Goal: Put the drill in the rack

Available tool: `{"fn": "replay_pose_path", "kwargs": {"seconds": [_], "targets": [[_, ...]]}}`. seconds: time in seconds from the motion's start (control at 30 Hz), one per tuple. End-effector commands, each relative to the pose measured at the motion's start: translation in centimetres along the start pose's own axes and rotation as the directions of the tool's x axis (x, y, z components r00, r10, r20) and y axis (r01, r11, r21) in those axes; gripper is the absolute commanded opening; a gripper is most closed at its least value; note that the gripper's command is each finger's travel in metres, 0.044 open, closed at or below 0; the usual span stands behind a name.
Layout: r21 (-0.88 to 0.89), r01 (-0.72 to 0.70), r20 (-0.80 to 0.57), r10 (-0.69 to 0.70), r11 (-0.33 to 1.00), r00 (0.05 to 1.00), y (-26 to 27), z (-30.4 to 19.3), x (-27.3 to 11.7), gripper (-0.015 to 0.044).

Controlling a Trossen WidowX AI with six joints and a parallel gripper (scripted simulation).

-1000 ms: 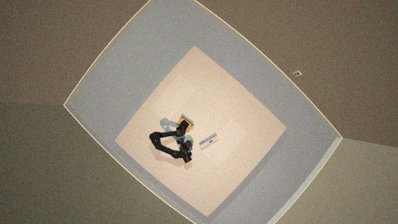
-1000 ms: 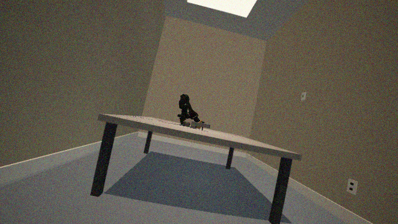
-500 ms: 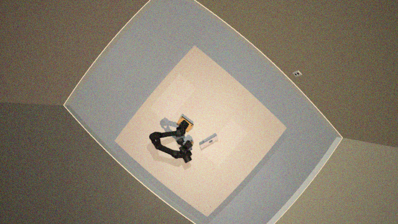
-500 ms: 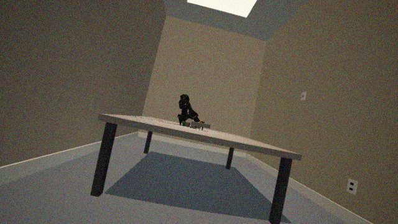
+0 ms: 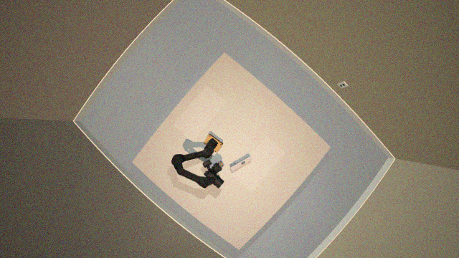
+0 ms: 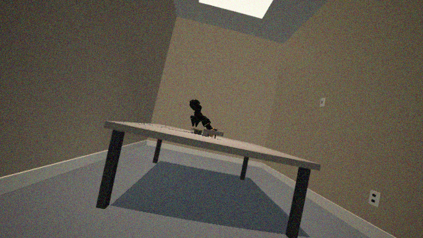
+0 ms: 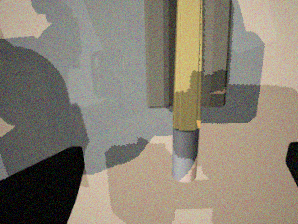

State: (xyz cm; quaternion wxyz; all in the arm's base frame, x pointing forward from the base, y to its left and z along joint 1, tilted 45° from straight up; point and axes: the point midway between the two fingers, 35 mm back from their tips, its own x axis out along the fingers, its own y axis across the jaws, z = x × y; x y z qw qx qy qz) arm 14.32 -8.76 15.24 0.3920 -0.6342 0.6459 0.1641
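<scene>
Here we are over a pale, pinkish-cream tabletop (image 5: 276, 125) (image 6: 211, 142), square-cornered, its corners near twelve, three, six and nine o'clock from above. Dark, straight legs (image 6: 110, 168) carry it over a smooth grey-blue floor (image 5: 136, 75) (image 6: 49, 211), and a broad shadow lies beneath. Brownish walls (image 5: 387, 46) (image 6: 350, 76) rise all round, pale skirting at their foot; a bright ceiling panel (image 6: 238, 6) glows up at twelve.

Down to the action! The matte-black, jointed arm (image 5: 191, 177) (image 6: 198, 114) bends round from its orange base plate (image 5: 207, 140), out toward nine o'clock and back in. And the gripper (image 5: 211, 165) (image 6: 195, 125) (image 7: 188, 155) is wide open, nothing in its grasp, its dark, angular fingers well apart at eight and four o'clock in the wrist view.

Between them in that view runs a long, straight yellow bar (image 7: 187, 75), ridged along its length, with a smooth, rounded grey end (image 7: 185, 152) toward six. Flat-faced grey-brown blocks (image 7: 159, 55) flank it. Which part is drill and which is key, I cannot tell.

From above, a pale oblong block (image 5: 240, 163) sits at three o'clock from the gripper, apart from it: straight edges, grey strip, small dark mark.
</scene>
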Motion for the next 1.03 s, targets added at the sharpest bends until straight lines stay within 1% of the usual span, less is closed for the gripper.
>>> {"fn": "replay_pose_path", "kwargs": {"seconds": [0.0, 0.07, 0.1, 0.2, 0.33, 0.5, 0.6, 0.73, 0.87, 1.0], "targets": [[-0.002, -0.001, -0.006, 0.001, 1.000, 1.000, -0.2, -0.1, -1.5, 0.0440], [-0.002, -0.001, -0.006, 0.001, 1.000, 1.000, -0.2, -0.1, -2.1, 0.0440], [-0.001, 0.004, 0.003, -0.004, 1.000, 1.000, -0.2, 0.0, -1.3, 0.0440], [-0.003, 0.050, 0.041, -0.050, 0.999, 0.998, -1.7, 1.0, -1.9, 0.0440], [-0.004, 0.186, 0.156, -0.184, 0.982, 0.971, -6.0, 4.3, -4.2, 0.0440], [0.021, 0.361, 0.306, -0.350, 0.932, 0.885, -11.2, 9.0, -8.5, 0.0440], [0.049, 0.456, 0.389, -0.437, 0.889, 0.811, -13.9, 12.0, -11.7, 0.0440], [0.100, 0.568, 0.493, -0.536, 0.817, 0.685, -16.7, 15.9, -16.7, 0.0440], [0.167, 0.665, 0.582, -0.617, 0.728, 0.529, -18.7, 20.0, -22.3, 0.0440], [0.250, 0.737, 0.653, -0.671, 0.628, 0.351, -19.7, 23.8, -28.5, 0.0440]]}}
